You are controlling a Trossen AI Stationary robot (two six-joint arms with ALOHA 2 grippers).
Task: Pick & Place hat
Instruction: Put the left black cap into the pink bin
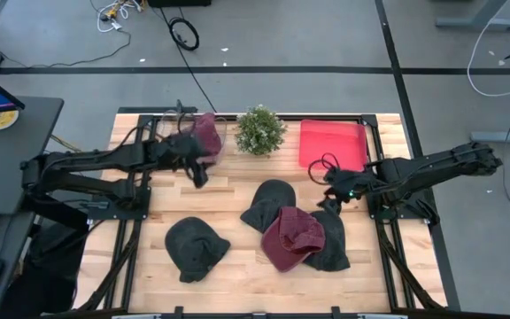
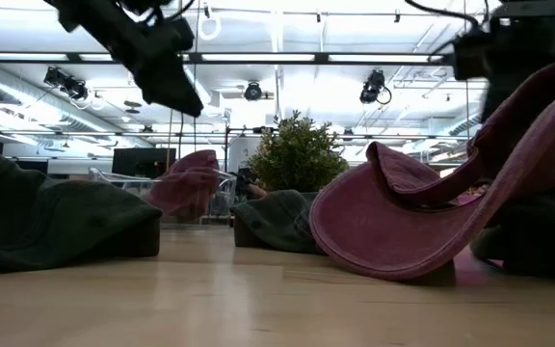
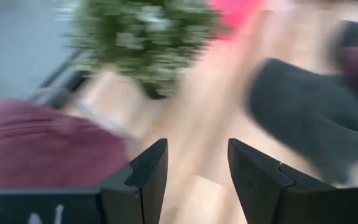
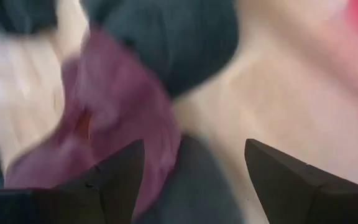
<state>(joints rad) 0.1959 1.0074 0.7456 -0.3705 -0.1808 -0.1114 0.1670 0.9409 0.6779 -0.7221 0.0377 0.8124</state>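
Table: wooden top (image 1: 246, 266) on a grey floor, cables trailing at the far side.
Hard to see: both wrist views are smeared, so edges blur; in the low view the near maroon hat fills the right side and hides what lies behind it.
Clear bin: far left of the table (image 1: 171, 120), walls barely visible; a maroon hat (image 1: 207, 136) sits in it, seen through the wall in the low view (image 2: 189, 183).
Plant: small green one (image 1: 259, 130) at the far middle, just right of the bin.
Red bin: far right (image 1: 333, 142).
Dark hats: one near left (image 1: 195, 248), one at centre (image 1: 267, 204), another (image 1: 333, 241) partly under the near maroon hat.
Near maroon hat: lies open side up (image 1: 292, 237), touching both neighbouring dark hats.
Left gripper: by the clear bin (image 1: 193, 168), jaws partly apart, nothing between them (image 3: 197, 180).
Right gripper: above the right-hand hats (image 1: 330, 202), jaws spread wide, gripping nothing (image 4: 194, 180).
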